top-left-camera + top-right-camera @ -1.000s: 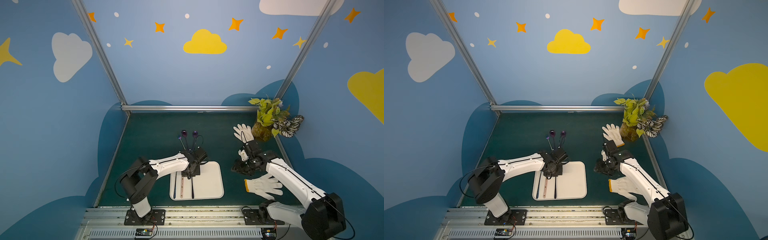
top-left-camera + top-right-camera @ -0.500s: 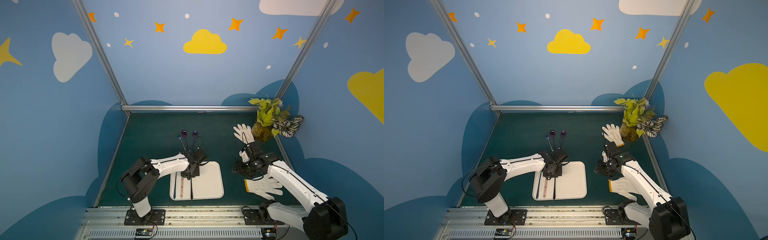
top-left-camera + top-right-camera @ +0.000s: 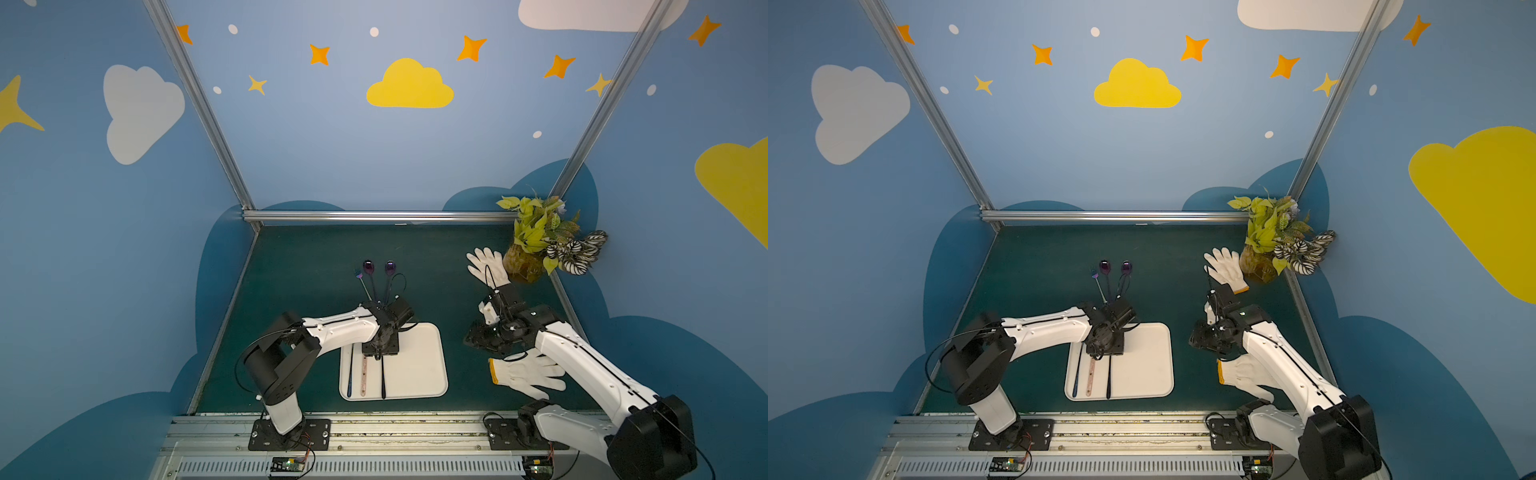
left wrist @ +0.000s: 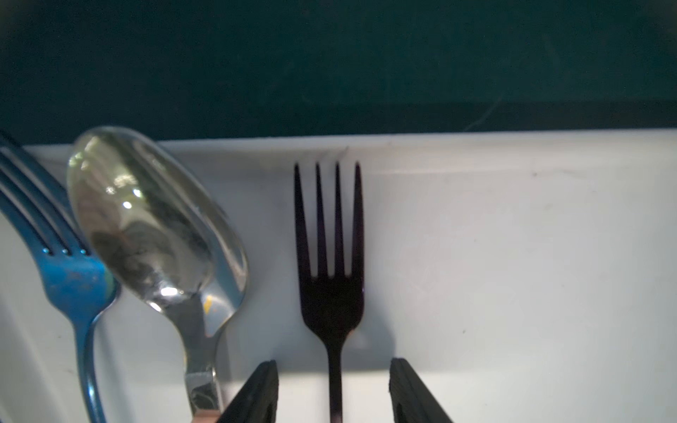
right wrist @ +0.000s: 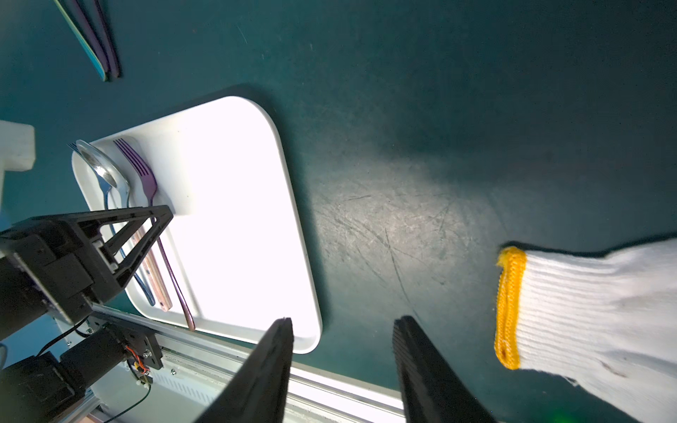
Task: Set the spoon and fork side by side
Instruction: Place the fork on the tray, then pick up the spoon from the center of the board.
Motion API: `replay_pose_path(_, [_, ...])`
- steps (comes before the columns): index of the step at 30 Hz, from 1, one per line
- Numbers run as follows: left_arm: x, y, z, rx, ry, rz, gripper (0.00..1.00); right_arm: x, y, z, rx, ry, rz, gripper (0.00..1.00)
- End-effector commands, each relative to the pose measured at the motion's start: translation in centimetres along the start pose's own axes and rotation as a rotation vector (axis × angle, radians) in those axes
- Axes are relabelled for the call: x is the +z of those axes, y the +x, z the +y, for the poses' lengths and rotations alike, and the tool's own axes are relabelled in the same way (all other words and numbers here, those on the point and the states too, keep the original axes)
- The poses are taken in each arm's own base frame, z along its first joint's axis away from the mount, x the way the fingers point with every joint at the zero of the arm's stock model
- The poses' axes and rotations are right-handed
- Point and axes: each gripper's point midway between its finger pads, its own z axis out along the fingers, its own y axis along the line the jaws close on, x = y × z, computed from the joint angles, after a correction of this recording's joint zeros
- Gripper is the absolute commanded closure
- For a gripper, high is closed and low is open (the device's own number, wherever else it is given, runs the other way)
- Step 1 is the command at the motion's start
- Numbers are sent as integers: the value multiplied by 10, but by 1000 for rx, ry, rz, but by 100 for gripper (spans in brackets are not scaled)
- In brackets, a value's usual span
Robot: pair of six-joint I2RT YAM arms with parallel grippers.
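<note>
The jaws of the left gripper (image 4: 333, 362) stand spread, one on either side of the handle of the fork (image 4: 329, 293) and clear of it. Those of the right gripper (image 5: 344, 321) are spread too, empty, above the green mat (image 5: 403, 110). The four-tined fork lies on the left part of the white tray (image 4: 513, 256), parallel to the shiny spoon (image 4: 154, 219) on its left, with a gap between them. It reads near black in the left wrist view and purple in the right wrist view. In both top views the left gripper hides the heads, and only handles show. A potted plant (image 3: 536, 241) stands far right, by blue cloud-painted walls (image 3: 374, 158).
</note>
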Motion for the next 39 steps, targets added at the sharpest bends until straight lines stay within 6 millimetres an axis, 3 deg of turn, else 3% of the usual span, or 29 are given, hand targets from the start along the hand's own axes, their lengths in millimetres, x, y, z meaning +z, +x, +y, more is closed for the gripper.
replay_pose_path(1, [-48,-22,-18,11,91,-90,41,-6,-3,1,6,1,-15,50])
replay_pose_path(5, [-88,-55,-20,32,132,-211,37,-8,-5,2,3,6,-20,50])
replay_pose_path(8, [-95,-85,-12,35,149,-223,35,-9,-6,2,-1,8,-19,50])
replay_pose_path(11, [-87,-118,-5,56,144,-215,35,-10,-7,3,-8,12,-23,50])
replay_pose_path(15, [-72,-158,-11,119,155,-205,36,-11,-10,3,-13,17,-25,50])
replay_pose_path(23, [-17,-221,-21,126,122,-139,38,-8,-12,2,-6,30,-17,50])
replay_pose_path(30, [28,-243,-32,164,101,-66,42,-6,-13,1,2,39,-15,50])
replay_pose_path(39, [46,-240,-15,136,20,-17,51,-2,-12,-4,16,55,-12,50])
